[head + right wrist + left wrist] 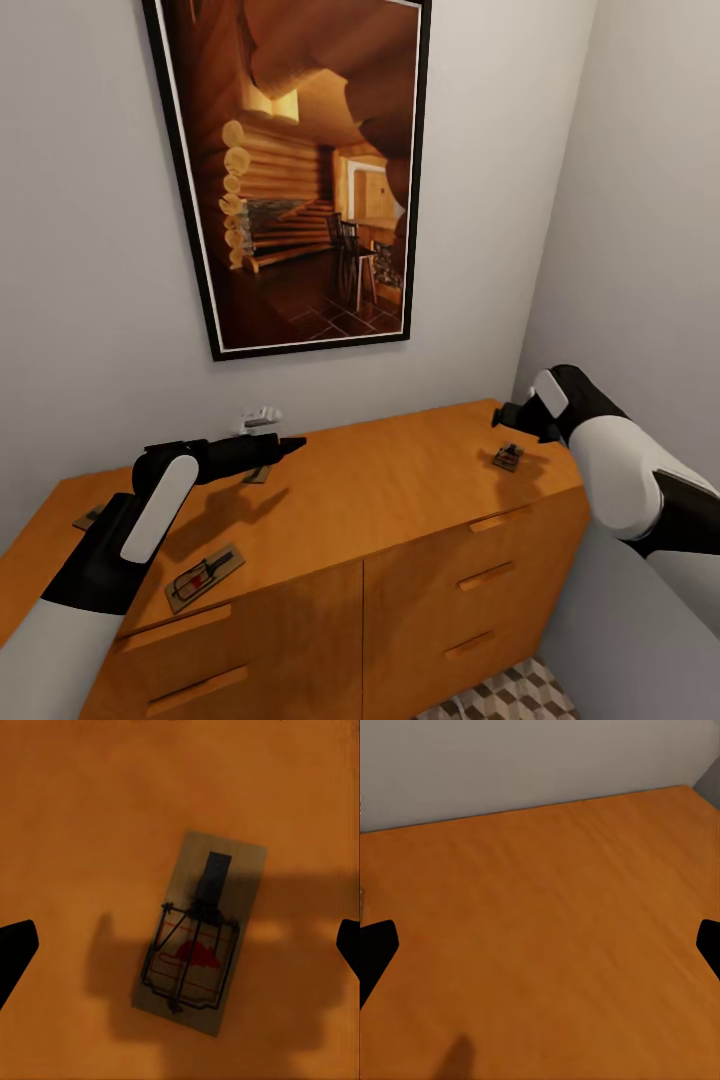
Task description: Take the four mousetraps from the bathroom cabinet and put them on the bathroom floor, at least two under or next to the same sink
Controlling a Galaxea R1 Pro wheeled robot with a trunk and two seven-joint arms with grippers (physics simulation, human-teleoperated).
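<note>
Four mousetraps lie on the cabinet (420, 490) top: one near the front left (205, 577), one at the far left edge (88, 518) partly hidden by the left arm, one just under the left tool (290, 447) by its tip (258, 473), and one at the far right (508, 457) directly under the right tool (505, 418). Both tools stand open, the right one's dark fingertips (16, 951) spread wide to either side of the trap (200, 931) on the surface. Each trap looks light, stiff and very thin, so it would likely slide rather than lift; my judgement is to pinch across the board's long edges, clear of the wire spring parts.
</note>
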